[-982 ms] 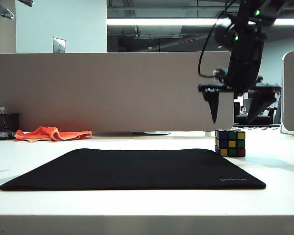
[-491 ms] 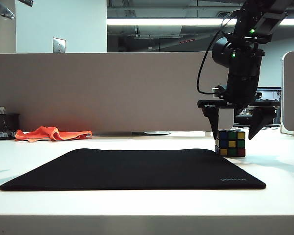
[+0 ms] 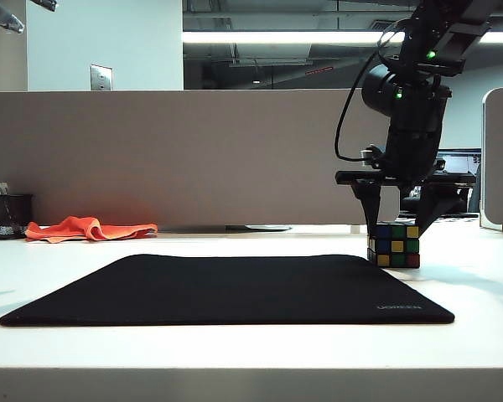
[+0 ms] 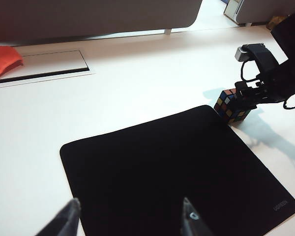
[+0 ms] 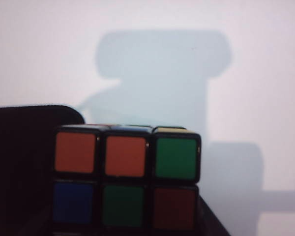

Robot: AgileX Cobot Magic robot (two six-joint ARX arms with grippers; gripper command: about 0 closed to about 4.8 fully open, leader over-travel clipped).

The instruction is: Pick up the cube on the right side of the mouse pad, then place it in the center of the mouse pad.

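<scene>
**Right claw straddles the cube at the mat's edge; a shallow grip is the risk**

The right claw [image 3: 394, 224] hangs point-down over the small black-edged puzzle cube with coloured stickers [image 3: 394, 244]. Its two dark fingers stand apart, one at each side of the cube's upper part, roughly a cube's width between them. Whether they already press the faces cannot be told from the exterior view, and the right wrist view shows no fingers, only the cube [image 5: 125, 179] filling the lower part of the picture. From the left wrist view the claw [image 4: 246, 98] sits right over the cube [image 4: 231, 105].

The fingertips appear to reach only the top row of stickers. If they close that high, the cube could tip or slip out on the lift, I judge. A grip off the middle could twist it or nudge it along the white table [image 3: 469, 285].

The cube rests on the table just off the far right corner of the large flat black fabric mouse pad [image 3: 235, 289], touching or nearly touching its edge. That edge might catch the cube if it is dragged, not lifted.

The left claw [image 4: 130, 216] hovers wide and empty above the pad's near side, well apart from the cube. An orange cloth [image 3: 88, 228] lies far off at the left.
</scene>
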